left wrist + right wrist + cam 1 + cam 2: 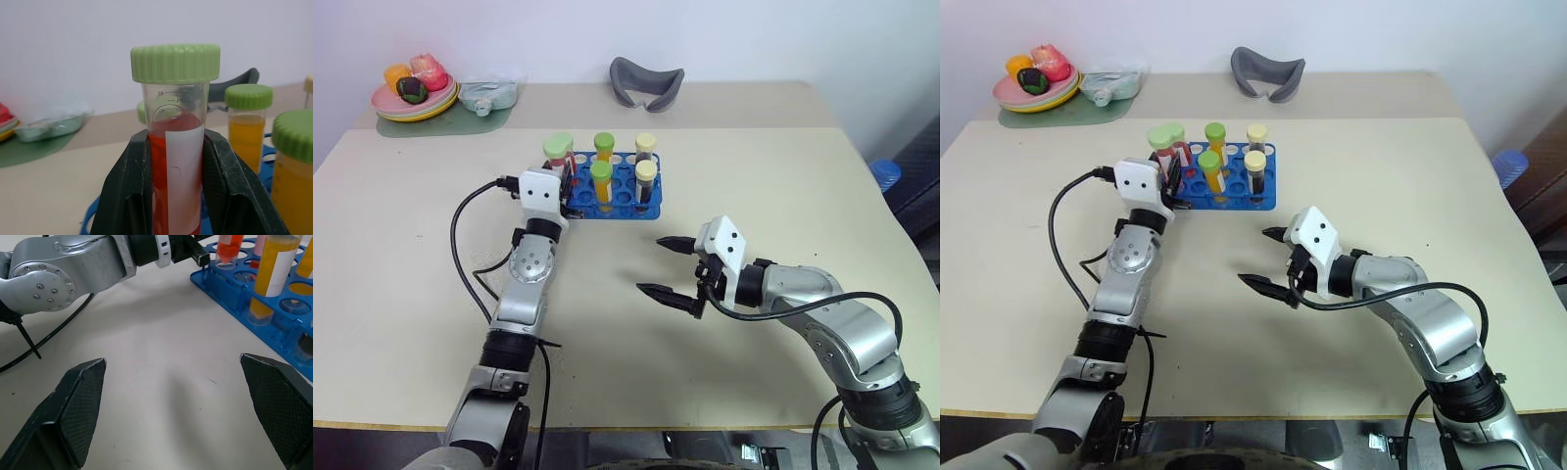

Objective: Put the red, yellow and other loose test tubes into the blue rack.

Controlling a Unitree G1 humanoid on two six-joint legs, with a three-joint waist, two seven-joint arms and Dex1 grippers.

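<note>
1. Right wrist view is showing the right gripper (173, 416) hovering over bare table (401, 255), its two black fingers standing wide apart and holding nothing.
2. From the head views, that gripper (666, 266) is sitting nearest the robot, near the middle of the table, well apart from the rack, pointing toward the robot's left.
3. Farther out, the left gripper (570, 186) is reaching to the near left corner of the blue rack (626, 204), its jaws clamping a red test tube (175, 166) with a green cap.
4. Left wrist view is showing the black fingers (127, 196) pressing both sides of that upright tube, which is carrying a white label.
5. Its lower end is sitting at a corner hole of the rack; how deep it is sitting I cannot tell.
6. Standing in the rack are orange tubes with green caps (601, 184) and dark tubes with pale yellow caps (646, 181).
7. Beyond, a grey curved object (646, 82) is lying near the far edge, and a plate of toy fruit (414, 93) is resting at the far left corner.
</note>
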